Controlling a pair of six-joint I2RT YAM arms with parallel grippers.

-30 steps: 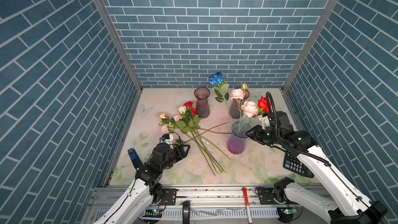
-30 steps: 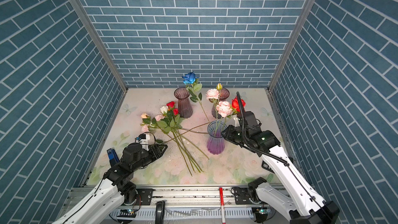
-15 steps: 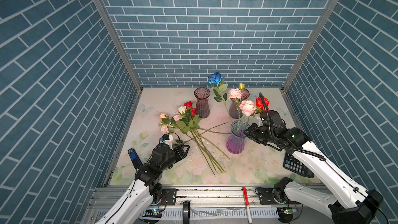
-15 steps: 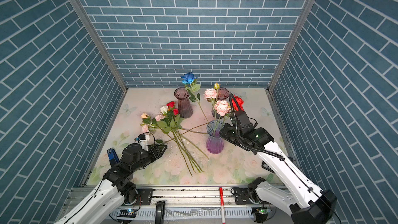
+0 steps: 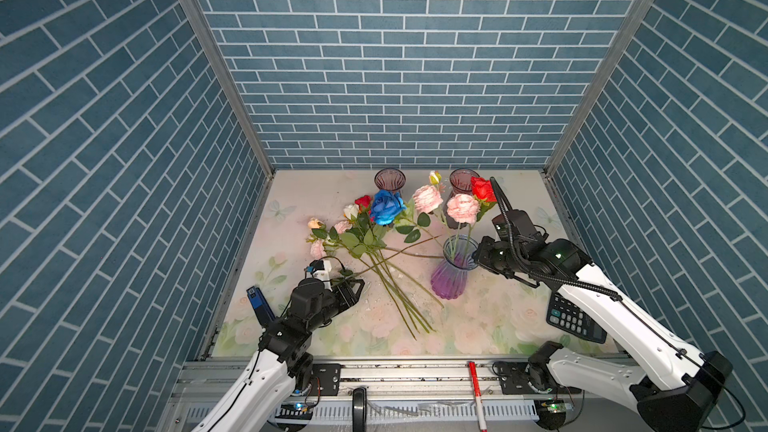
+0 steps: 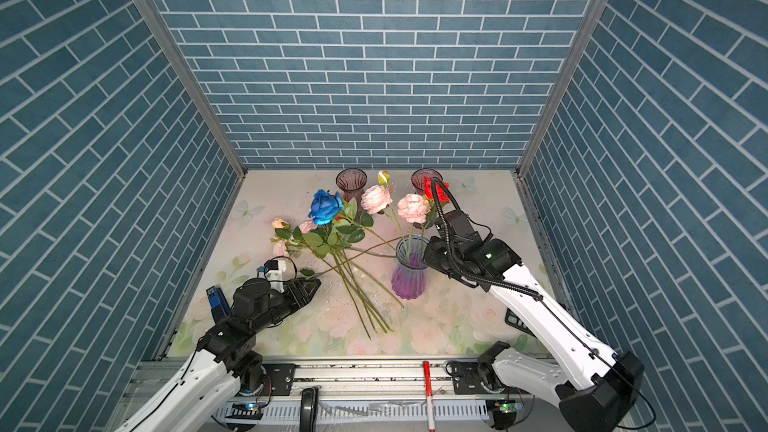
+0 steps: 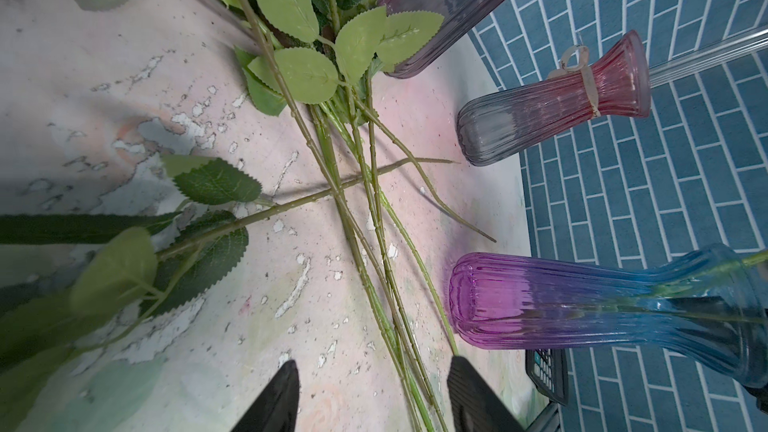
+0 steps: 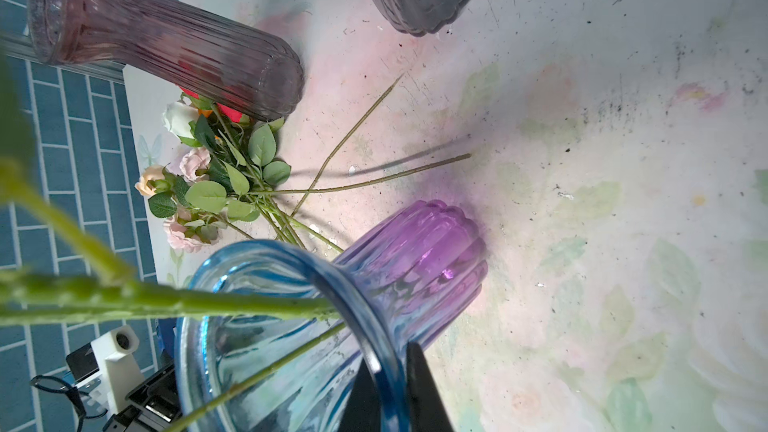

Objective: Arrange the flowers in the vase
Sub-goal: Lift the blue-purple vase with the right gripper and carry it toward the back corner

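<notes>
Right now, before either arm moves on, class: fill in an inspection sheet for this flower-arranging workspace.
Surface: floral-print mat, coating flaked in patches.
Job's things: blue-purple vase upright, holding pink peonies, a red rose and a leaning blue rose; loose flowers lie piled on the mat.
Clutter: two empty smoky vases at the back; calculator partly under the right arm.
Grippers: left gripper jaws open, low beside the stems, holding nothing; right gripper jaws closed on the vase's rim.
Cables: black ribbed cable arches over the right gripper, close to the red rose.
Surroundings: blue brick-pattern walls on three sides.
</notes>
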